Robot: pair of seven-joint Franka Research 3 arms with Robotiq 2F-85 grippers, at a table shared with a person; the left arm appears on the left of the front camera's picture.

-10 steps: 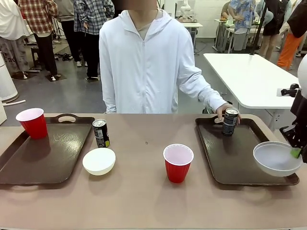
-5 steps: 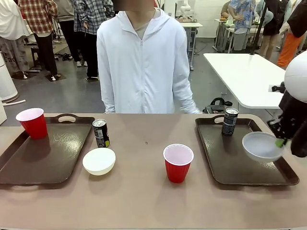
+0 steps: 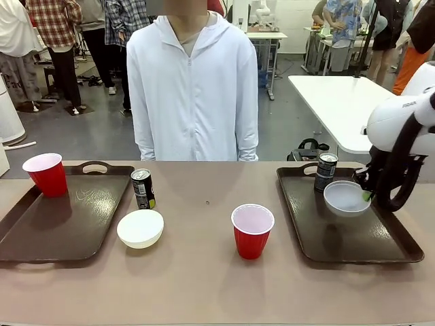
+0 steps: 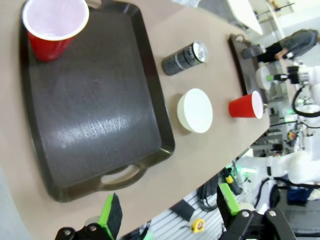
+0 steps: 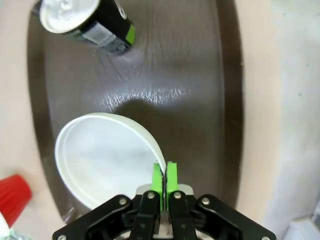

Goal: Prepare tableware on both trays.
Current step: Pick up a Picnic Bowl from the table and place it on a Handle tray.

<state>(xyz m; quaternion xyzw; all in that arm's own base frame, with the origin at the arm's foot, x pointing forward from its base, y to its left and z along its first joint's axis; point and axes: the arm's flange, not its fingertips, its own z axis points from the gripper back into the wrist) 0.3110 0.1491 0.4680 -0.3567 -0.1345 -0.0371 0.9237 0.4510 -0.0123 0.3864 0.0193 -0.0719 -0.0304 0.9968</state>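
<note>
My right gripper (image 3: 367,195) is shut on the rim of the pale grey-blue bowl (image 3: 346,198) and holds it just above the right tray (image 3: 353,238), close to a dark can (image 3: 325,172) standing at the tray's far end. In the right wrist view the green pads (image 5: 159,176) pinch the bowl (image 5: 105,160) over the tray (image 5: 175,75), with the can (image 5: 87,22) beyond. A red cup (image 3: 46,174) stands on the left tray (image 3: 61,224). Another can (image 3: 143,189), the cream bowl (image 3: 140,227) and a red cup (image 3: 252,231) sit on the table. My left gripper (image 4: 169,207) hangs open high, off beyond the left tray's edge.
A person in a white hooded jacket (image 3: 194,88) stands at the far side of the table, arms down. A white table (image 3: 346,109) stands behind on the right, and other people stand farther back. Bare tabletop lies between the two trays around the middle cup.
My right arm carried the bowl inward and farther over the right tray, up to the can. The person let go of that can and drew the hand back.
</note>
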